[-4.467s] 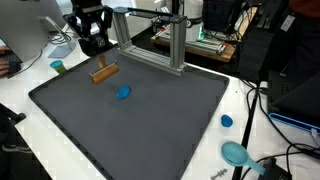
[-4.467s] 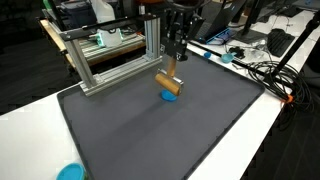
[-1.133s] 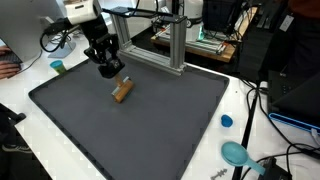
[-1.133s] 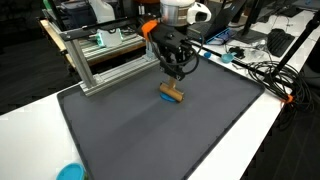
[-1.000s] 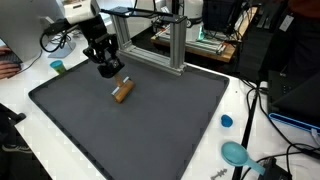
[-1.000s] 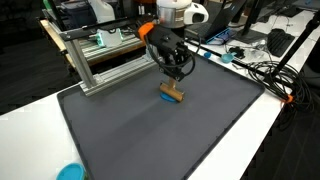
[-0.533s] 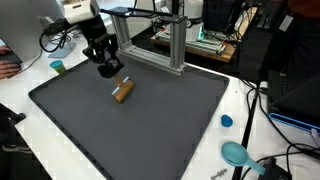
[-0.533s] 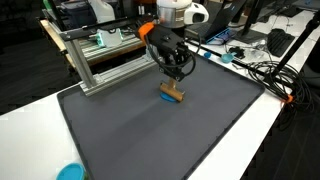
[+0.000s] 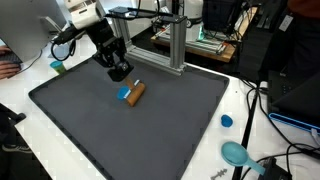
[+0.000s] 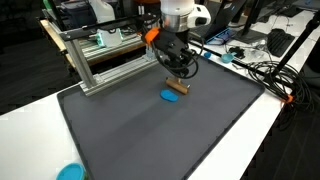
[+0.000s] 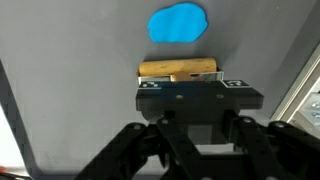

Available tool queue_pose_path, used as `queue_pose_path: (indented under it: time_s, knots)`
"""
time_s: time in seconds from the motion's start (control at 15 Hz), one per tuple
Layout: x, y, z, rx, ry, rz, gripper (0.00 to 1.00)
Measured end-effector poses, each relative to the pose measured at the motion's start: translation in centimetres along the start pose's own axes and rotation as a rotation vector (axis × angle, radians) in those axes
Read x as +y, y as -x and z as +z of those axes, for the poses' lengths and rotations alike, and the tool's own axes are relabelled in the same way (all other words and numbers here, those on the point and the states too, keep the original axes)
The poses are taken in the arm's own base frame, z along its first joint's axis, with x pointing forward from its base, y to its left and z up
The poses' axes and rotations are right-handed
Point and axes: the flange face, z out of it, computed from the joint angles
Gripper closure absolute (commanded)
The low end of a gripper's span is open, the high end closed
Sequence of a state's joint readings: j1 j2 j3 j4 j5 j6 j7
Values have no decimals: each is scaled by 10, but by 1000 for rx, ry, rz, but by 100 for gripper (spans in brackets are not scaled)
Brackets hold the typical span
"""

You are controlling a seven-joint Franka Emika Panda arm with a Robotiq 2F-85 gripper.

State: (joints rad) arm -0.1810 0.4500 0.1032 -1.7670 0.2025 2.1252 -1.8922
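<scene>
The gripper [image 9: 120, 74] hangs low over the dark mat [image 9: 150, 135], right at the wooden roller [image 9: 135, 93]; its claw is pinching the roller; in the wrist view the roller [image 11: 177, 69] lies crosswise at 12 o'clock from the gripper body, with the blue disc [image 11: 178, 23] just beyond at 12 o'clock, close but apart; in an exterior view the aluminium frame [image 10: 110, 60] stands along the mat's far edge.
</scene>
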Motion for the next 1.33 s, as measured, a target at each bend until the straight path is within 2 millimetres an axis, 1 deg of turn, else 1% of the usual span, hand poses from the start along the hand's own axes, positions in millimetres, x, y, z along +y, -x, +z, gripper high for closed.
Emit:
queue_pose_path:
  time_s: [0.07,0.13,0.33,0.4,0.47,0.53,0.6,0.67,0.8,1.13,1.33]
  knots:
    - [0,-1,-6,4,11,7,79]
    - [0,-3,-18,4,31,12,79]
    - [-9,-11,-78,-28,106,53,79]
    - [-14,-13,-93,-37,115,69,79]
    - [-18,-15,-103,-47,114,85,79]
    - [-21,-17,-108,-57,108,101,79]
    - [-22,-19,-108,-67,100,116,79]
    - [-22,-21,-103,-75,89,130,79]
    - [-21,-22,-88,-94,84,168,79]
    - [-9,-9,-51,-145,119,248,79]
    - [-7,-1,-31,-159,108,282,79]
